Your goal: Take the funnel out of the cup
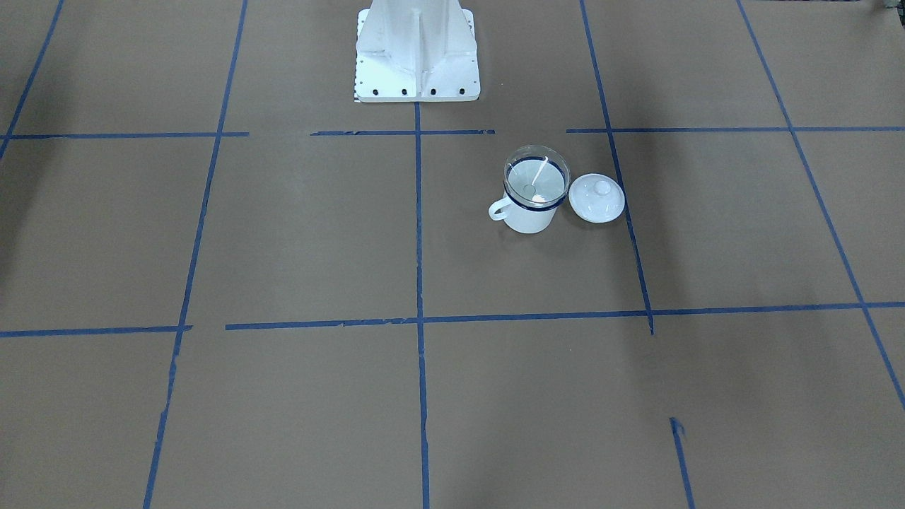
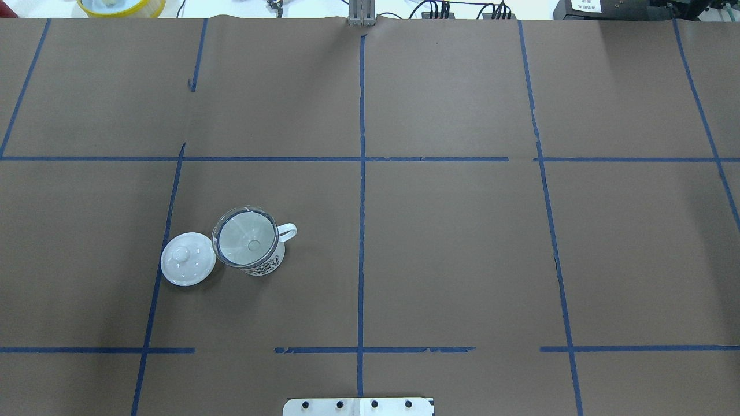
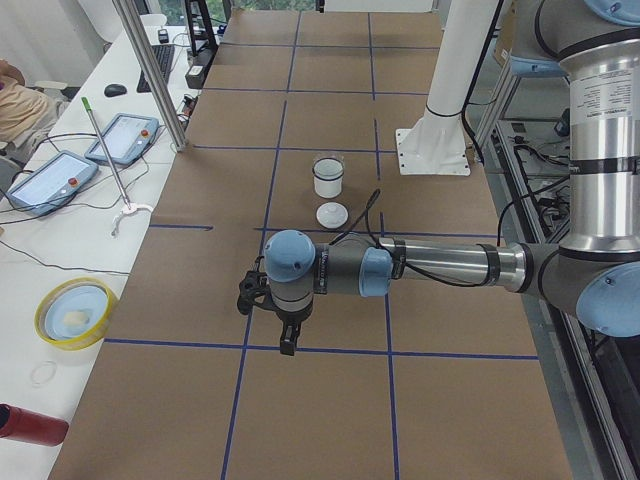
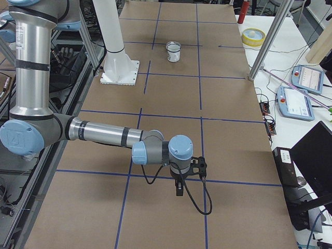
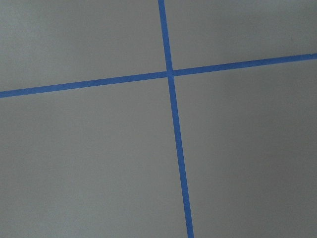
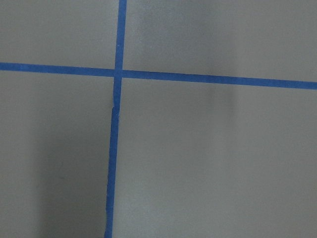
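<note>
From the left gripper (image 3: 287, 345), reach past the domed lid (image 2: 188, 259) to the clear funnel (image 2: 245, 237) seated in the enamel mug (image 2: 267, 264). Pinch its rim and lift straight up without tipping the mug. The left arm (image 3: 440, 265) and right arm (image 4: 104, 134) each stretch out level, wrists pointing down. Both the left gripper's jaws and those of the right gripper (image 4: 179, 191) are open.
</note>
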Robot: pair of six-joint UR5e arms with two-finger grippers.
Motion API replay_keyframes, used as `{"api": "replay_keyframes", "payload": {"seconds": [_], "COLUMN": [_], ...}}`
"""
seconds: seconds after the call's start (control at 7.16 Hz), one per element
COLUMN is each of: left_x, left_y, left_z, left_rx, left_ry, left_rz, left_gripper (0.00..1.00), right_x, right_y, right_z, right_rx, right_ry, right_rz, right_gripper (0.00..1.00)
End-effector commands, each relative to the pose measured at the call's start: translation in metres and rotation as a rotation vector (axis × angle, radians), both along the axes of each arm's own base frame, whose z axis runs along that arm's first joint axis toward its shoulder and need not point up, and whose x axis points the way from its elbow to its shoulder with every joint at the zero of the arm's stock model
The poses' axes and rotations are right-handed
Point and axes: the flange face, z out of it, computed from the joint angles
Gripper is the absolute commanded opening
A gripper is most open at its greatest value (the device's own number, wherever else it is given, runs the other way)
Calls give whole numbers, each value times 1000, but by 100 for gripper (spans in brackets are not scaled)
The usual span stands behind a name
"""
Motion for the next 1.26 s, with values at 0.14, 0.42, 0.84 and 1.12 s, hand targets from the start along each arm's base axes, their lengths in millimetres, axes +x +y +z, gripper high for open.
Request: {"api": "replay_keyframes", "payload": {"seconds": [0.14, 0.42, 0.84, 1.12], "left_x": [1, 4, 2, 6], "left_y": [-1, -10, -95, -89], "left_z": [-6, -41, -162, -157], "left_rx": [12, 82, 350, 370], "left_ry": [0, -2, -10, 62], "left_rz": [2, 7, -1, 24], "left_gripper": [100, 100, 100, 100], "right_x": [0, 0, 0, 0], "right_y": [0, 0, 0, 0], "right_z": [0, 0, 0, 0], "right_rx": [0, 0, 0, 0], "right_ry": [0, 0, 0, 0], "right_rz": [0, 0, 0, 0], "right_gripper": [100, 100, 100, 100]}}
